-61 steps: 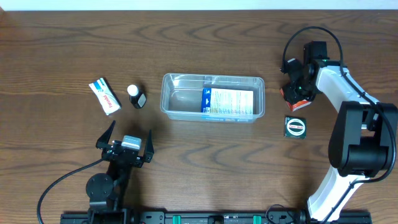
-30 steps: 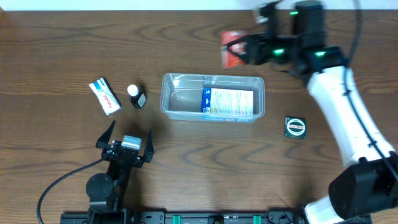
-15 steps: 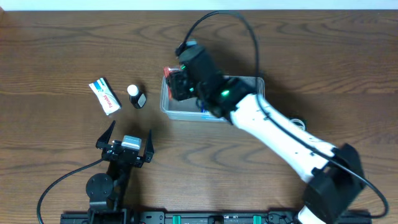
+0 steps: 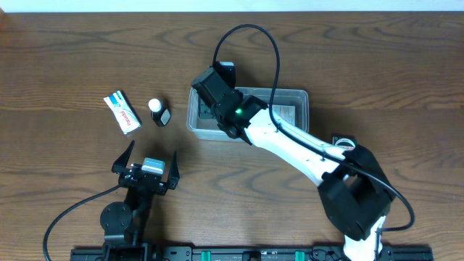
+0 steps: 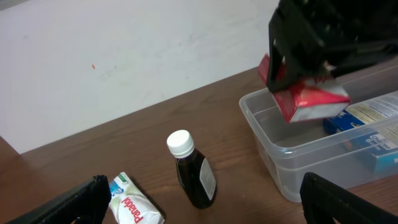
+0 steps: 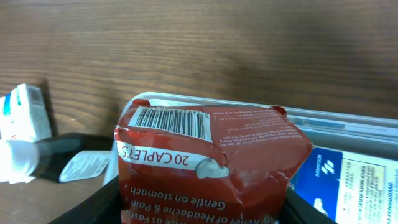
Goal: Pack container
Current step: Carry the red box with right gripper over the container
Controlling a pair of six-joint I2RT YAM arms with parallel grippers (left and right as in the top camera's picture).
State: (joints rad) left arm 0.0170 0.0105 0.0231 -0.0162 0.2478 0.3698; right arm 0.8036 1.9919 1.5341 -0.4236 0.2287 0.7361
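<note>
Because the right arm lies across the overhead view, the clear container [image 4: 300,109] near the table's centre shows only its two ends there, each in part. The right gripper [image 4: 212,98] hangs over its 9 o'clock end, fingers pinching a crumpled red packet [image 5: 308,99] whose lower edge is cut off in the wrist view. A blue-and-white box [image 5: 367,130] lies inside, partly hidden. At 9 o'clock of the container stand a dark bottle [image 4: 159,112] and a white packet [image 4: 122,112]. At 7 o'clock the left gripper [image 4: 148,161] rests, fingers spread wide
</note>
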